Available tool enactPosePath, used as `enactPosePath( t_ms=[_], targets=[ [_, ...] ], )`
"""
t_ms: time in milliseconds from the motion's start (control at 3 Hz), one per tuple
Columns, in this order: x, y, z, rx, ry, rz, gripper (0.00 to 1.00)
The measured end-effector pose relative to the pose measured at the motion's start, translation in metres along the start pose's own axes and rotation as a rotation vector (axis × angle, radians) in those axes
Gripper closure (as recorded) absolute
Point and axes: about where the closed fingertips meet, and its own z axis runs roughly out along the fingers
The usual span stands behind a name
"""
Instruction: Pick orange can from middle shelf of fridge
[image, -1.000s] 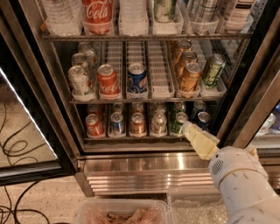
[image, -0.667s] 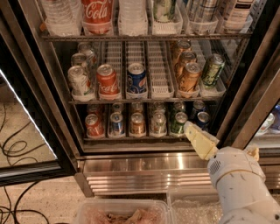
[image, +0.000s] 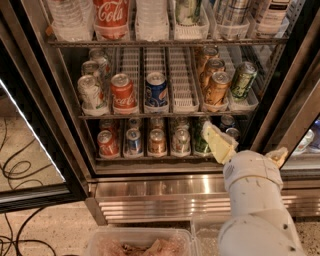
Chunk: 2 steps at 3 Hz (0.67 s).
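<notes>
The fridge stands open in front of me, with wire shelves and a ribbed steel base. On the middle shelf, a lane right of centre holds three orange cans in a row; the front orange can stands upright at the shelf's edge. My gripper is below and right of it, in front of the bottom shelf. It is open and empty. One pale finger points up and left toward the cans, and the other finger shows at the right.
A green can stands right of the orange cans. A red Coca-Cola can, a blue can and silver cans stand to the left. Bottles fill the top shelf. Several cans line the bottom shelf. Plastic tubs sit below.
My arm and gripper have moved up and slightly left, closer to the fridge's shelves. The cans have not moved.
</notes>
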Motion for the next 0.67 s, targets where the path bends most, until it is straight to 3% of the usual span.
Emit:
enactPosePath(
  t_ms=[333, 667],
  targets=[
    [-0.0163, -0.0124, 0.0006, 0.051, -0.070, -0.027, 0.00],
    [-0.0178, -0.0112, 0.0011, 0.054, -0.081, -0.031, 0.00]
  ],
)
